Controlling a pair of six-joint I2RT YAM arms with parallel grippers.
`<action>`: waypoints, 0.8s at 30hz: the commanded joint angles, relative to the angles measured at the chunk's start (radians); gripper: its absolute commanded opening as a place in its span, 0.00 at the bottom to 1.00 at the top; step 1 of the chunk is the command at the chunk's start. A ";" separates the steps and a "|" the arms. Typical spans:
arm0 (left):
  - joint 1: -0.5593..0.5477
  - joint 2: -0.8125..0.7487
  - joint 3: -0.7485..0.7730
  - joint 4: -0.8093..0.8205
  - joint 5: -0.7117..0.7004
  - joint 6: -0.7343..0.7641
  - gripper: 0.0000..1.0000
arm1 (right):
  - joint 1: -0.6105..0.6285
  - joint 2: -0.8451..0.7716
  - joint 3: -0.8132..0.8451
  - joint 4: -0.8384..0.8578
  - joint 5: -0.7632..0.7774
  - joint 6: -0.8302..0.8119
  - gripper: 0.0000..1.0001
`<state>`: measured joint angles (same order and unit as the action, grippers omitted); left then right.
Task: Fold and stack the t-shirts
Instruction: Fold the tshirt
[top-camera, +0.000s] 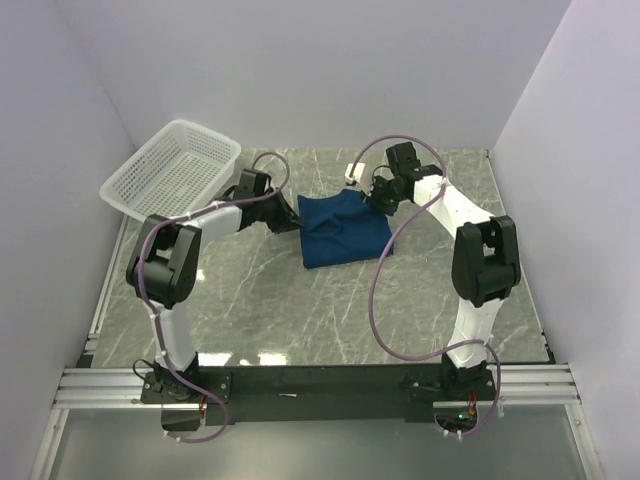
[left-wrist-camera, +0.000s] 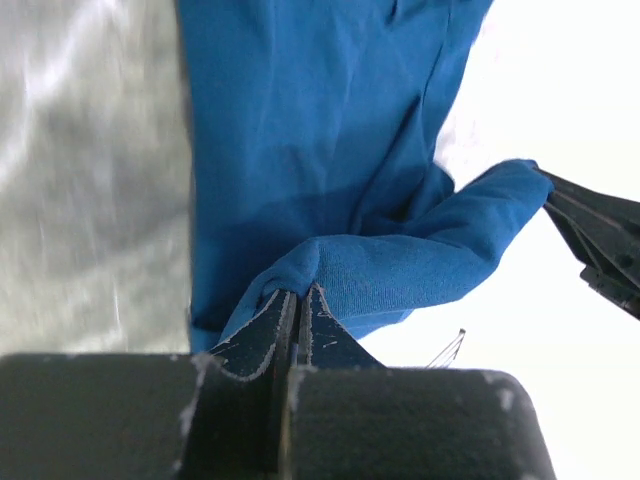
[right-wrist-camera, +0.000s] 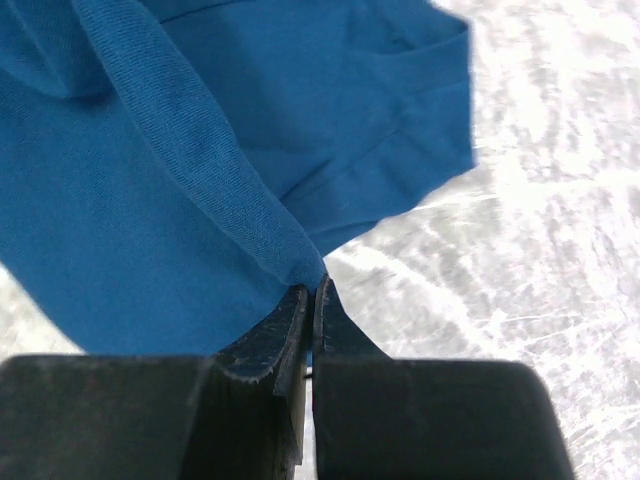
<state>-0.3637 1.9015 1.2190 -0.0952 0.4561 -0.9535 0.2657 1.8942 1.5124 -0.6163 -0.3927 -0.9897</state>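
A lab robot cell (plain white walls (top-camera: 300, 70)) around a marble-look table (top-camera: 300, 310).

T-shirt (top-camera: 338, 236) dark blue — table (top-camera: 300, 300) grey-green marble, white veins — basket (top-camera: 172, 174) white mesh.

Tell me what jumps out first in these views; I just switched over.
The dark blue t-shirt, bunched in the middle of the grey marble table, draws the eye first. Both grippers pinch it: the left gripper is shut on a fold at its left edge, and the right gripper is shut on a ridge of cloth at its far right. A white mesh basket sits at the far left corner.
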 joint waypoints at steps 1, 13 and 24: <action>0.017 0.057 0.131 -0.041 0.050 0.074 0.01 | -0.003 0.034 0.083 0.092 0.037 0.106 0.00; 0.063 0.177 0.293 0.008 0.055 0.058 0.01 | 0.000 0.129 0.178 0.230 0.121 0.236 0.00; 0.088 0.271 0.416 0.063 0.053 0.048 0.01 | -0.002 0.167 0.213 0.309 0.173 0.301 0.00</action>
<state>-0.2886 2.1487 1.5772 -0.0906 0.4965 -0.9047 0.2657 2.0357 1.6638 -0.3752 -0.2440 -0.7246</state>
